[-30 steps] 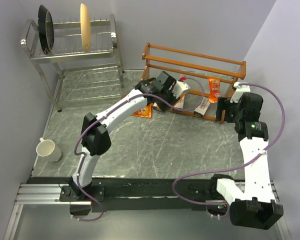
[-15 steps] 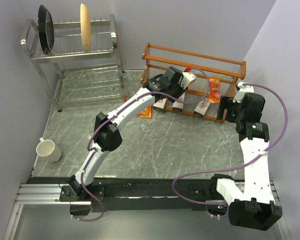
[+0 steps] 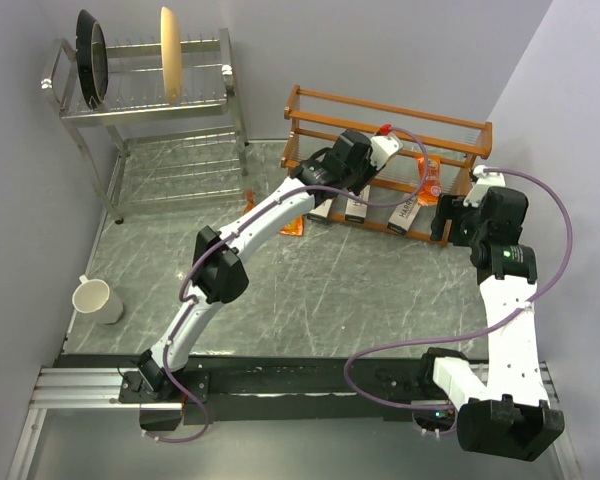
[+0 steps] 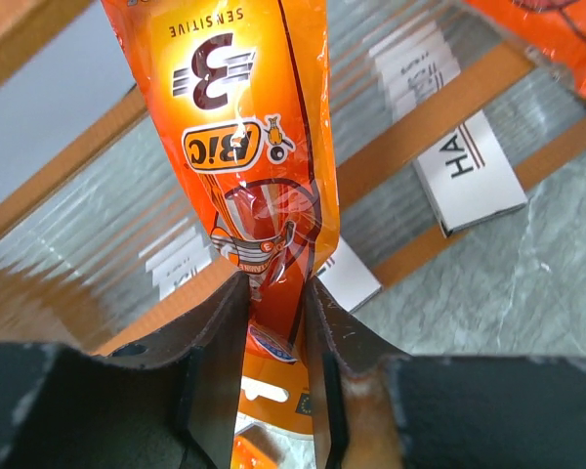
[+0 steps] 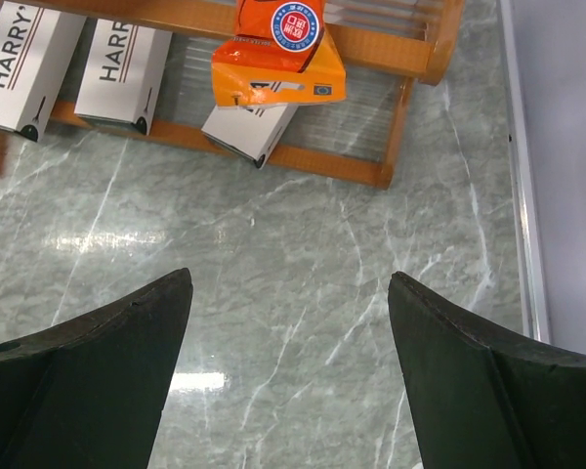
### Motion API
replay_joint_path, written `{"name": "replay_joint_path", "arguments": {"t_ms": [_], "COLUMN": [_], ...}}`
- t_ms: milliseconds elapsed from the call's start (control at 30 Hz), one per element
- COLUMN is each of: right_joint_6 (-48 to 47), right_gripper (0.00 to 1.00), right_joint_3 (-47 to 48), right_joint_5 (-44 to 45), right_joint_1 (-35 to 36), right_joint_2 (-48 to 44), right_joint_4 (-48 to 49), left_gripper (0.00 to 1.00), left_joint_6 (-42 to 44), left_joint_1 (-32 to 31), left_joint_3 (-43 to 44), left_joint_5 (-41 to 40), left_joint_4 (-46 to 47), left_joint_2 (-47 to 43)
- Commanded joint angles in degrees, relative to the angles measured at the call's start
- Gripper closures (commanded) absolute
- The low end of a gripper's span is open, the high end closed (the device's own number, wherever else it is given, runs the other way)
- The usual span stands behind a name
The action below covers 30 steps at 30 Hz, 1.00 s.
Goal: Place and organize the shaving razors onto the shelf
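Both jaws of your left gripper are clamped on the hanger end of an orange razor pack. Only the left wrist view shows that grip clearly, with the shelf rails just beyond it. Ahead of your right gripper, jaws wide apart and holding nothing, the shelf holds three white boxes — and a second orange pack lies atop the rightmost.

The orange pack is thin glossy plastic film, wrinkled and shining, and the fingers of the left end effector around it are matt black plastic. The shelf is smooth varnished wood, and the white boxes on it look like matt cardboard. The counter has a smooth, softly shining marbled surface; the dish rack is polished metal.
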Motion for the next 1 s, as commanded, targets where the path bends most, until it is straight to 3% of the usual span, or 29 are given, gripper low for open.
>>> {"name": "replay_joint_path", "arguments": {"t_ms": [0,267,400,967], "right_joint_6": [0.7,1.2,1.5,2.3], "right_gripper": [0.12,0.12,0.12,0.12], "right_joint_3": [-0.7,-1.5,-1.8,-3.6], "right_joint_5": [-0.4,-0.8,-1.2,-1.5], "right_joint_1": [-0.3,-0.3,-0.3,-0.3], "right_joint_2": [-1.1,-1.6,-1.7,-2.0], "right_joint_4": [2.6,2.5,2.5,3.4], "left_gripper": [0.66,0.68,0.76,0.66], "left_joint_6": [0.1,0.8,0.7,-5.9], "left_joint_1": [-0.4,-0.1,-0.1,-2.0], "left_joint_3": [2.6,2.4,2.9,-0.1], "left_joint_5": [-0.5,-2.2,-3.1,-2.2], "left_joint_4": [5.7,11.4,14.4,11.2], "left_joint_2": [0.2,1.9,3.0,1.0]}}
